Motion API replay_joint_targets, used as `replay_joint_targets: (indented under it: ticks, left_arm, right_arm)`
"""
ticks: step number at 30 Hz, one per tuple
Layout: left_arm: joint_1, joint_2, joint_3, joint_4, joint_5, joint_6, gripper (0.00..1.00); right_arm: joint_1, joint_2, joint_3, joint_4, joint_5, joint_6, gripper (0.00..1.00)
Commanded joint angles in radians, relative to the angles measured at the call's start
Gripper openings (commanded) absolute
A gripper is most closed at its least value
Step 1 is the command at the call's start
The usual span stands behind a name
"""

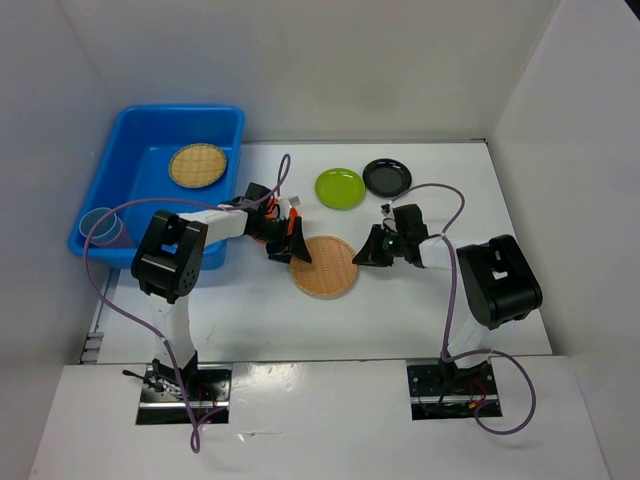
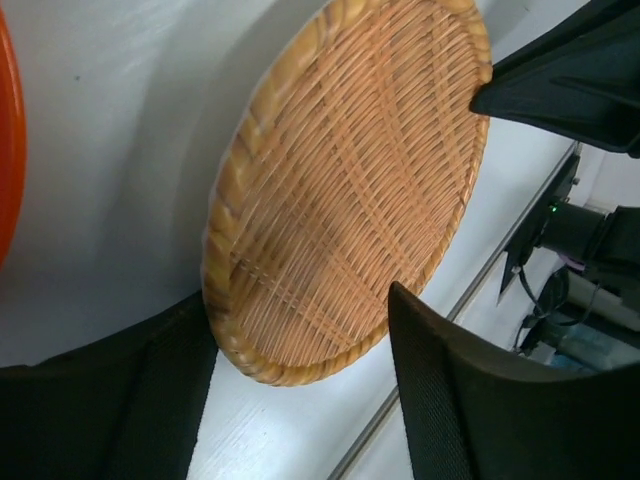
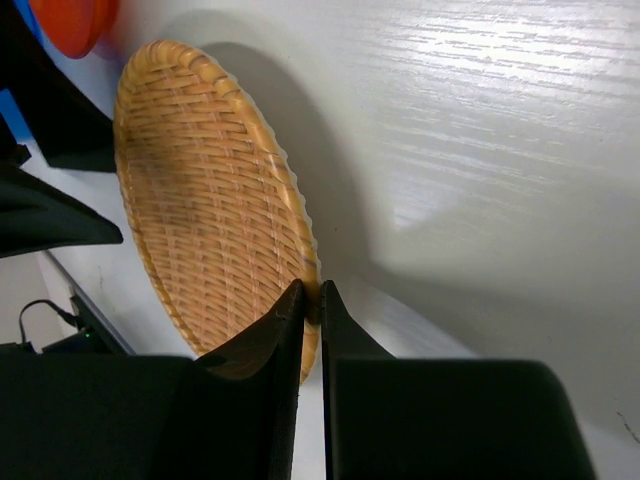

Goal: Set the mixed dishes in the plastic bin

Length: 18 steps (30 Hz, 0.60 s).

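A tan woven plate is held between my two grippers at the table's middle. My right gripper is shut on its right rim; the plate looks tilted up from the table. My left gripper is open, its fingers standing either side of the plate's left rim without clamping it. A second tan woven plate and a blue cup lie in the blue plastic bin at the far left. An orange plate shows partly beside my left gripper.
A lime-green plate and a black plate lie side by side on the table behind the grippers. White walls enclose the table on three sides. The bin stands partly under my left arm.
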Motion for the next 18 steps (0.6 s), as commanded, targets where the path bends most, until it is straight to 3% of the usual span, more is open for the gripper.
replay_joint_targets:
  ticks: [1, 2, 5, 6, 10, 15, 18]
  left_arm:
    - [-0.012, -0.019, -0.029, -0.007, -0.007, 0.005, 0.67]
    - [-0.012, -0.019, -0.020, -0.021, -0.007, 0.005, 0.57]
    - [-0.021, -0.028, -0.019, -0.030, -0.007, 0.015, 0.40]
    - [-0.021, -0.028, -0.010, -0.031, -0.007, 0.015, 0.28]
    - [-0.039, -0.019, 0.011, -0.040, -0.007, 0.015, 0.02]
    - [-0.049, -0.106, 0.045, -0.058, -0.074, -0.009, 0.00]
    - [-0.030, -0.209, 0.104, -0.083, -0.162, -0.031, 0.00]
  right_arm:
    - [0.028, 0.020, 0.048, 0.068, 0.006, -0.005, 0.07]
    - [0.028, 0.021, 0.048, 0.068, 0.006, -0.005, 0.07]
    - [0.037, 0.031, 0.048, 0.090, 0.006, 0.005, 0.07]
    - [0.037, 0.031, 0.057, 0.090, 0.006, 0.005, 0.07]
    - [0.059, 0.050, 0.068, 0.090, 0.006, 0.015, 0.07]
    - [0.059, 0.041, 0.089, 0.068, 0.024, 0.015, 0.08]
    - [0.059, -0.004, 0.124, 0.013, 0.053, 0.015, 0.22]
